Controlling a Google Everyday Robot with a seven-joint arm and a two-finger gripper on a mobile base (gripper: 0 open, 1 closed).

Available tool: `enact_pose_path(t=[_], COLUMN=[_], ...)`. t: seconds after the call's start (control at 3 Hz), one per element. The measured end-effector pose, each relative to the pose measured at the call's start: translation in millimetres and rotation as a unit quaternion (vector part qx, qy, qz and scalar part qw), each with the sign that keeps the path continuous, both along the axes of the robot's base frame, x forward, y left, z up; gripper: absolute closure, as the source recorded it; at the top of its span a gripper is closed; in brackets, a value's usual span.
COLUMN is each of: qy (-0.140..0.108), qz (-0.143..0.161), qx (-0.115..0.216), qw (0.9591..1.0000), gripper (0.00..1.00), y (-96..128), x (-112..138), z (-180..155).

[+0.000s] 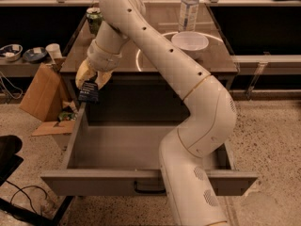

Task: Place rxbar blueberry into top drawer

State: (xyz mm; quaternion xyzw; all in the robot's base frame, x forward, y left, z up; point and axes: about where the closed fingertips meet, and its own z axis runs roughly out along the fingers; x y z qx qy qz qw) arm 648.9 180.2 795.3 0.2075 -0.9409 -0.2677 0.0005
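Observation:
My gripper [89,84] hangs at the far left corner of the open top drawer [75,185], just below the counter's front edge. It is opening on the rxbar blueberry [88,92], a small dark navy bar that hangs down from the fingers [83,73] above the drawer's left wall. The drawer is pulled far out, and the part of its grey inside that shows is bare. Its dark pull handle [148,189] shows at the front centre. My arm hides the drawer's right half.
On the counter [221,60] stand a green soda can [94,19], a water bottle [188,7] and a white bowl [190,41]. A cardboard box [40,91] and clutter sit left of the cabinet. A black object [8,154] lies at the lower left.

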Motion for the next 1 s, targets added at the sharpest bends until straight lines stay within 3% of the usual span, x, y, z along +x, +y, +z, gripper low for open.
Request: enact_pose_path(t=[0.67,1.0], qy=[0.000,0.000], qz=[0.000,0.000], qx=[0.000,0.000], qw=[1.0000,1.0000], gripper=[0.13,0.00], y=[0.0,0.0], x=[0.0,0.0], z=[0.0,0.0])
